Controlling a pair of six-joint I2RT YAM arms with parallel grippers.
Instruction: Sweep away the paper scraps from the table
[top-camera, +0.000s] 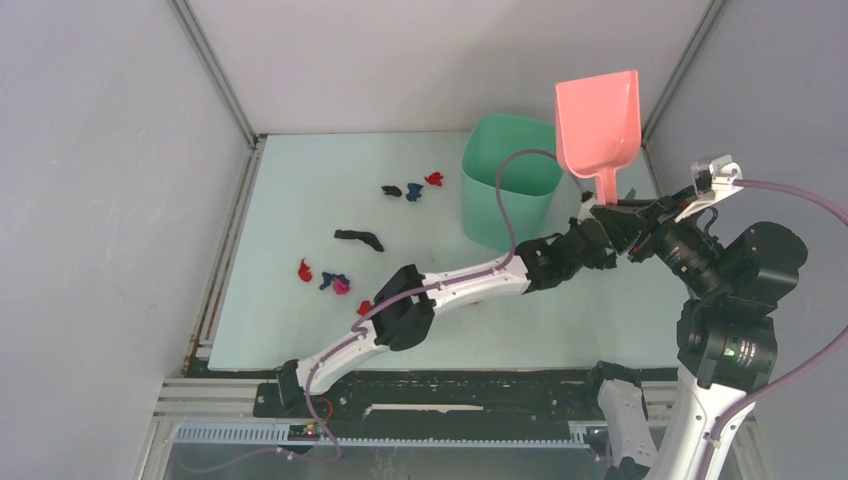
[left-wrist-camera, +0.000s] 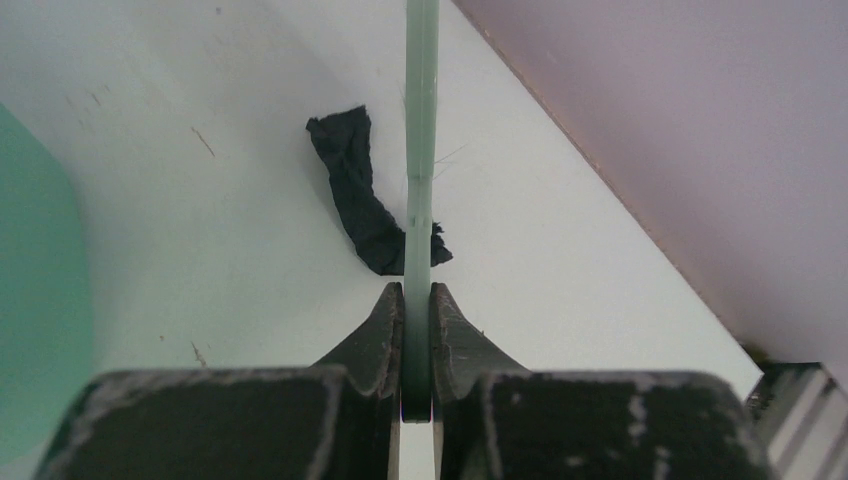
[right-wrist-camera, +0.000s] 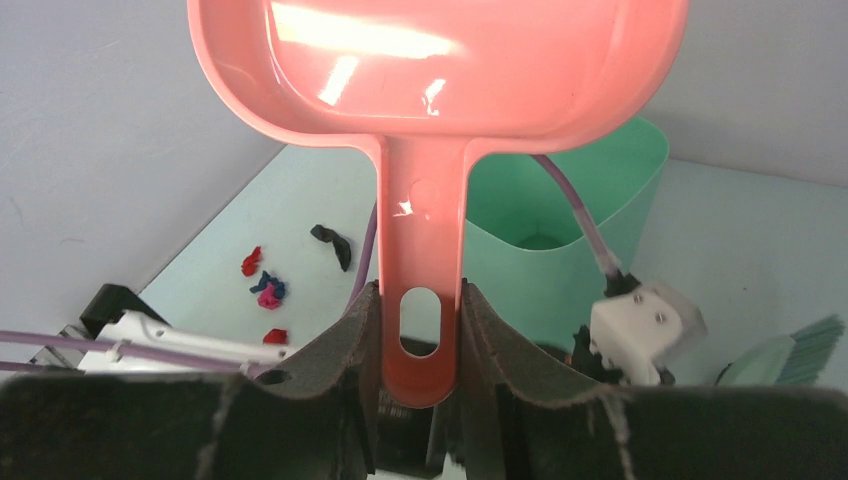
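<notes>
**Figure. Two-arm sweeping set-up, three views.**

Overhead view: the pale mint table (top-camera: 290, 200) carried the paper scraps (top-camera: 335, 283) in two loose groups.
- Far group: a black, a blue and a red piece lay near the tall green bin (top-camera: 510, 180), just to its left.
- Nearer group: a long black strip (top-camera: 358, 238), a red piece, a blue-and-pink clump and another red piece lay toward the left arm's elbow.

The bin stood at the far right of the table. The left arm reached diagonally across the table to a spot just right of the bin.

Right wrist view: the right hand (right-wrist-camera: 420, 310) was clamped on the handle of the pink dustpan (right-wrist-camera: 430, 70), one finger on either side of the hanging slot. The scoop was raised above the bin's rim, clear of the table. The nearer group of scraps appeared at lower left. The bristles of the brush (right-wrist-camera: 800, 350) showed at lower right.

Left wrist view: the left hand (left-wrist-camera: 418, 300) was closed on the thin green brush, seen edge-on as a narrow strip running up between the fingers. A separate black scrap (left-wrist-camera: 365, 200) lay flat on the table beneath and just behind that strip, between the bin at left and the side wall (left-wrist-camera: 680, 120) at right. Whether the brush touched this scrap could not be told.
</notes>
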